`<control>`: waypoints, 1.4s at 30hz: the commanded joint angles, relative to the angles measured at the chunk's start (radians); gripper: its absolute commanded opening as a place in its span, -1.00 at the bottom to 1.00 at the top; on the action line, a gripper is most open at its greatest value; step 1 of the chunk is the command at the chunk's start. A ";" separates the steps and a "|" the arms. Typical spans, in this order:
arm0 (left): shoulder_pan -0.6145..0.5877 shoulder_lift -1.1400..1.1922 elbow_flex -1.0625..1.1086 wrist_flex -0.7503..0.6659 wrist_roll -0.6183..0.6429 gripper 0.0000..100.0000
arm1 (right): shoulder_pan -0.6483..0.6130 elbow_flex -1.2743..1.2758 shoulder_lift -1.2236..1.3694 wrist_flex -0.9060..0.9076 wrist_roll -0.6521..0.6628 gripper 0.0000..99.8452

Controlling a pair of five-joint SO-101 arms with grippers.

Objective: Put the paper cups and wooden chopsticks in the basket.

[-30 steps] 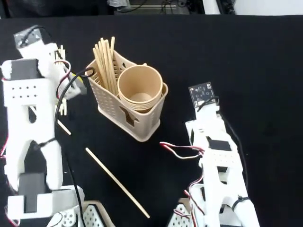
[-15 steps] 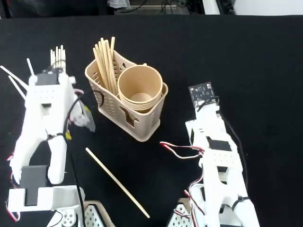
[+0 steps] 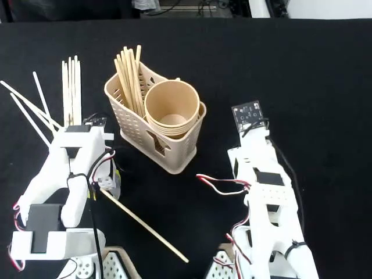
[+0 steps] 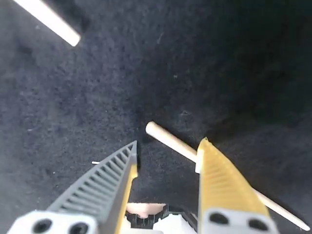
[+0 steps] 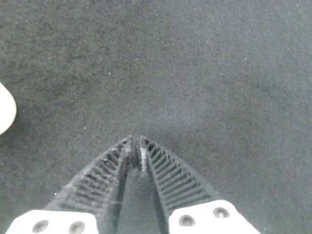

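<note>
From above, the basket (image 3: 156,149) already has the paper cups (image 3: 172,119) stacked inside and a bunch of chopsticks (image 3: 129,75) standing next to them. One loose chopstick (image 3: 145,226) lies diagonally on the black cloth near the front, and more spare sticks (image 3: 71,87) are fanned out over on the left. The left gripper (image 3: 107,185) sits right at the upper end of that diagonal stick. In the left wrist view its claw (image 4: 168,143) is spread wide with the stick's tip (image 4: 158,132) lying between the two fingers. I'd go a touch further along the stick before squeezing, since grabbing the very tip will probably let it pivot, and I'd press down to the cloth so it doesn't roll out. In the right wrist view the right gripper (image 5: 135,141) is pinched closed on nothing, parked over the cloth. Compared with a second ago, the left arm has pulled back from up beside the basket to this stick, which looks slightly nudged. The right arm hasn't budged.
</note>
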 commanded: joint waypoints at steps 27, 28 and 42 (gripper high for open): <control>0.160 -0.012 0.088 -0.233 0.083 -0.94 | 0.008 -0.007 -0.018 -0.015 0.006 -0.97; 0.159 -0.015 0.088 -0.229 0.083 -0.94 | 0.008 -0.007 -0.018 -0.015 0.006 -0.97; -0.127 -0.017 0.005 -0.170 0.083 -0.94 | 0.008 -0.005 -0.018 -0.014 0.006 -0.97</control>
